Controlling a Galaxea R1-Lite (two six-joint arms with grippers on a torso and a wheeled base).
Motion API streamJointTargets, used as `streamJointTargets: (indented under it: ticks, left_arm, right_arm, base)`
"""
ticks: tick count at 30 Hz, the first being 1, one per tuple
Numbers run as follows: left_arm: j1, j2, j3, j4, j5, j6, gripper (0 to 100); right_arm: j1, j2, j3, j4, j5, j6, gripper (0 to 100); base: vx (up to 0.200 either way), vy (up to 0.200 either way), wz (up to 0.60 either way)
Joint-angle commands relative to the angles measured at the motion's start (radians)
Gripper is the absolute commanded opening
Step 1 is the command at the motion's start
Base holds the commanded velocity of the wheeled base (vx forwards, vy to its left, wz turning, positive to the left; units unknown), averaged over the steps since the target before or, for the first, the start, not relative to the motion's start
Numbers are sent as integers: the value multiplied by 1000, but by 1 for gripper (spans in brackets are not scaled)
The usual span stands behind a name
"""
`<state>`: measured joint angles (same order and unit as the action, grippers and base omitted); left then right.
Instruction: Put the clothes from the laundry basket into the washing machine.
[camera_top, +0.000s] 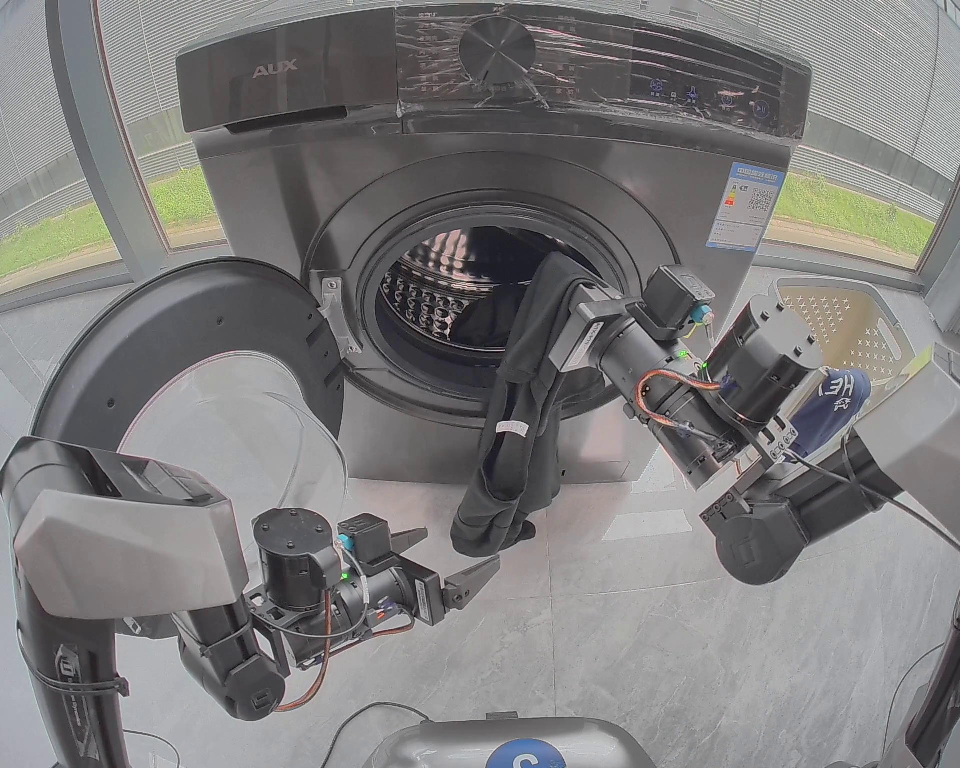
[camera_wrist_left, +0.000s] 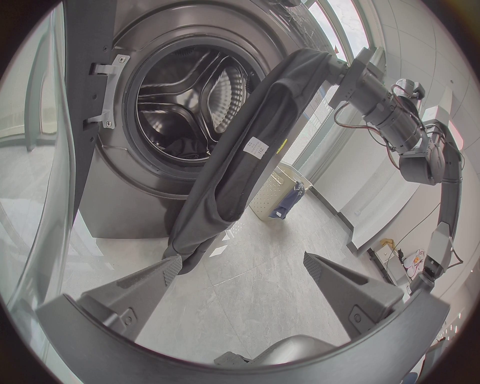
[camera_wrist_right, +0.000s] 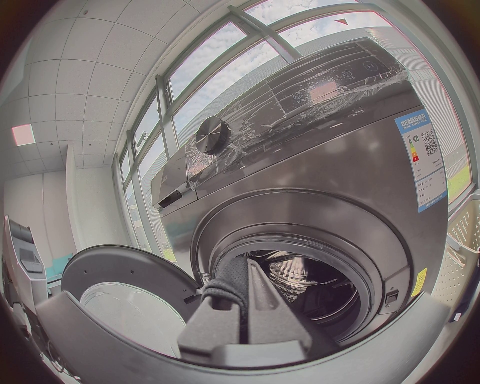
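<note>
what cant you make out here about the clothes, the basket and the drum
- Inside of the laundry basket, head view: the right arm covers it; what lies under the blue garment is hidden.
- The dark heap in the drum, every view: too shadowed to identify.
- Lower end of the black garment, left wrist view: a left gripper finger covers it; floor contact unclear.

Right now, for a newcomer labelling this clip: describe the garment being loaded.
Find the grey washing machine, door open. At its drum mouth the right end effector pinches a black garment hanging down toward the floor. Unlike the blue clothing in the white basket alongside, it carries a small white tag.
</note>
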<state>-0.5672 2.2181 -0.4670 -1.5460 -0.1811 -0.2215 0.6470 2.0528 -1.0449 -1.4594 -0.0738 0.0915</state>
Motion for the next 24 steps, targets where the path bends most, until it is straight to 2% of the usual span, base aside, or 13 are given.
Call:
streamJointTargets:
  ticks: [1, 9, 12, 15, 19, 24]
  left_arm:
    - [4, 52, -47, 0, 2, 1, 100]
    - [-28, 114, -125, 0, 3, 1, 100]
    - [-26, 150, -168, -2, 5, 11, 100]
    - [-20, 193, -229, -3, 28, 30, 100]
    - [-16, 238, -305, -3, 63, 34, 100]
    - [-16, 270, -363, -3, 63, 34, 100]
  right_arm:
    - [6, -13, 6, 1, 0, 1, 0]
    - [29, -28, 13, 1, -1, 1, 0]
    - [33, -28, 17, 1, 0, 1, 0]
    - [39, -28, 20, -3, -1, 2, 0]
    - [45, -33, 34, -6, -1, 2, 0]
    - [54, -34, 34, -4, -1, 2, 0]
  base:
    - [0, 0, 0]
    - [0, 0, 0]
    - [0, 0, 0]
    - [0, 0, 0]
    - [0, 0, 0]
    - [0, 0, 0]
